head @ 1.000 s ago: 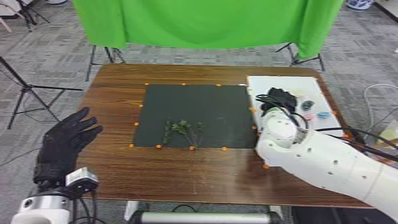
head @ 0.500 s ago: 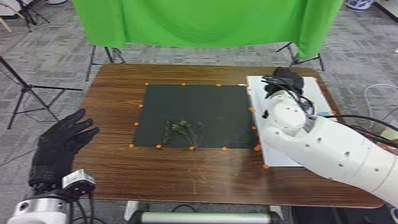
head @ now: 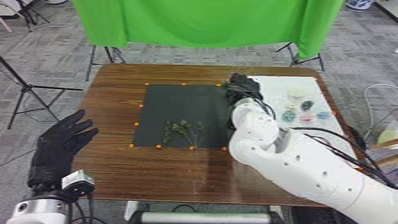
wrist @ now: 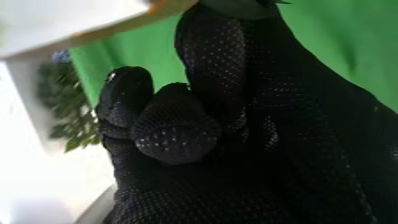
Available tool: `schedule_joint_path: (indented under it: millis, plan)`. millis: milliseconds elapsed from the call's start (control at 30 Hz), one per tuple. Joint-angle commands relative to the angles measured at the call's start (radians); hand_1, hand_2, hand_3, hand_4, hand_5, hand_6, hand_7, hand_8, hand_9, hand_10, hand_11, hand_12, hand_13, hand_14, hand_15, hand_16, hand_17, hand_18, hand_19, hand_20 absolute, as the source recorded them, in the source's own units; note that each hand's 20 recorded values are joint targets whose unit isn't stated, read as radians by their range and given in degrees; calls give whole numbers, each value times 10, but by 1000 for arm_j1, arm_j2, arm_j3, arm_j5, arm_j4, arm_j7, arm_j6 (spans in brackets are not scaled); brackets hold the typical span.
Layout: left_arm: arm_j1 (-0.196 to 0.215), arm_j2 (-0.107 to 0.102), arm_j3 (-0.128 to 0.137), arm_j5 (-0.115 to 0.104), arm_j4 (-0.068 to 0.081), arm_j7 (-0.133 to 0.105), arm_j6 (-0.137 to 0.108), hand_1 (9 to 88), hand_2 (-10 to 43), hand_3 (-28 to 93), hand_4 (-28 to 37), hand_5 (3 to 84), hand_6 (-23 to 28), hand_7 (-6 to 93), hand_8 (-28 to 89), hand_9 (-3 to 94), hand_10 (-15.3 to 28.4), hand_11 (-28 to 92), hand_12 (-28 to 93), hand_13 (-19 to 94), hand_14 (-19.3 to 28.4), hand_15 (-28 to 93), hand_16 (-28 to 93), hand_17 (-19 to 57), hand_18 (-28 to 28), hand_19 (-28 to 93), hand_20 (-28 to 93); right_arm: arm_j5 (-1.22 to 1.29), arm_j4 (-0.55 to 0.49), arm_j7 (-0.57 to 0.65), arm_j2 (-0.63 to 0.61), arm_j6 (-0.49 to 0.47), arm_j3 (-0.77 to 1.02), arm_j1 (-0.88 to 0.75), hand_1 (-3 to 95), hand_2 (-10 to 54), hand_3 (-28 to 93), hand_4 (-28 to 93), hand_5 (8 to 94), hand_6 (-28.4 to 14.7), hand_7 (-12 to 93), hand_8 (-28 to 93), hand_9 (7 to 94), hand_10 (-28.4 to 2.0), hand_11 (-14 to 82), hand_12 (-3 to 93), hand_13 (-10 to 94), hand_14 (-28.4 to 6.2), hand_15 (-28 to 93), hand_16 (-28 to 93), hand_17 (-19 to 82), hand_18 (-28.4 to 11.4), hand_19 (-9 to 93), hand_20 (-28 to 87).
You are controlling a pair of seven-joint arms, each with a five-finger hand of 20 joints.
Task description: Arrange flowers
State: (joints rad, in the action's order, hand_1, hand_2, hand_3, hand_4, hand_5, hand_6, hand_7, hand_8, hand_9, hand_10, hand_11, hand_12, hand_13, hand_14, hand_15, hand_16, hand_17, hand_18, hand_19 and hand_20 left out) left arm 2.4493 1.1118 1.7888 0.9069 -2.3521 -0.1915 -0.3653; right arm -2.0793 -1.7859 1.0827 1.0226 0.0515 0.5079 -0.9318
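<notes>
In the head view, my right hand (head: pixel 242 89) is above the far right edge of the dark mat (head: pixel 169 107), beside the white board (head: pixel 280 82). Green leafy stems (head: pixel 182 131) lie on the mat near its front edge. Several small flower pieces, among them a cream one (head: pixel 297 93) and a pink one (head: pixel 307 118), rest on the board. My left hand (head: pixel 60 145) hangs at the table's left edge with relaxed fingers. In the right wrist view, the black glove of my right hand (wrist: pixel 222 165) has its fingers curled, with a grey-green thing (wrist: pixel 238 7) pinched at their tips.
Orange markers (head: pixel 139 106) line the mat. A green cloth (head: pixel 209 25) hangs behind the brown table (head: pixel 160 172). In the right wrist view, blurred leaves (wrist: pixel 67 100) appear beside a white surface. Black cables run along the right arm.
My right hand has gone from over the white board, first farther back, then left to the mat's far right edge. The flower pieces on the board are uncovered again. The left hand has barely moved.
</notes>
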Motion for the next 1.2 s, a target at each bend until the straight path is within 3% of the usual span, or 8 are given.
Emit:
schedule_joint_path:
  millis: [33, 533, 700, 833, 1200]
  plan:
    - [17, 9, 2, 4, -6, 8, -4, 249, 63, 828, -207, 395, 106, 164, -110, 354, 196, 281, 84, 268, 265, 543, -116, -92, 227, 612, 4, -23, -38, -3, -3, -39, 12, -118, 493, -95, 861, -275, 902, -41, 233, 193, 937, -124, 443, 198, 882, -59, 764, 186, 490, -244, 932, 239]
    - [20, 7, -2, 3, -6, 4, -1, 249, 64, 827, -208, 396, 106, 162, -110, 354, 195, 281, 84, 268, 265, 542, -116, -92, 227, 612, 3, -3, -60, 32, -22, -37, 7, -180, 491, -95, 861, -270, 904, -42, 229, 188, 937, -124, 443, 196, 880, -63, 765, 187, 485, -246, 932, 240]
    - [16, 10, 3, 6, -6, 14, 3, 250, 64, 827, -208, 396, 106, 162, -110, 354, 196, 280, 84, 268, 265, 542, -116, -91, 226, 613, 3, -8, -69, 39, -23, -55, 26, -203, 485, -95, 864, -263, 904, -40, 230, 179, 937, -121, 439, 197, 877, -67, 766, 187, 482, -246, 932, 237]
    - [26, 8, 3, 3, -8, 6, -4, 250, 64, 827, -208, 396, 106, 162, -109, 355, 196, 280, 84, 269, 266, 543, -116, -92, 227, 613, 2, -2, -81, 35, -21, -81, 44, -226, 476, -95, 863, -254, 904, -38, 234, 173, 937, -124, 438, 199, 874, -70, 766, 187, 479, -246, 932, 234]
    - [27, 15, 3, 4, -7, 14, 0, 250, 64, 828, -208, 396, 106, 162, -110, 354, 196, 280, 83, 269, 265, 542, -115, -91, 226, 613, 2, -16, -130, 20, -11, -130, 107, -314, 451, -95, 856, -231, 895, -40, 262, 162, 931, -134, 442, 211, 854, -82, 780, 186, 461, -248, 932, 232]
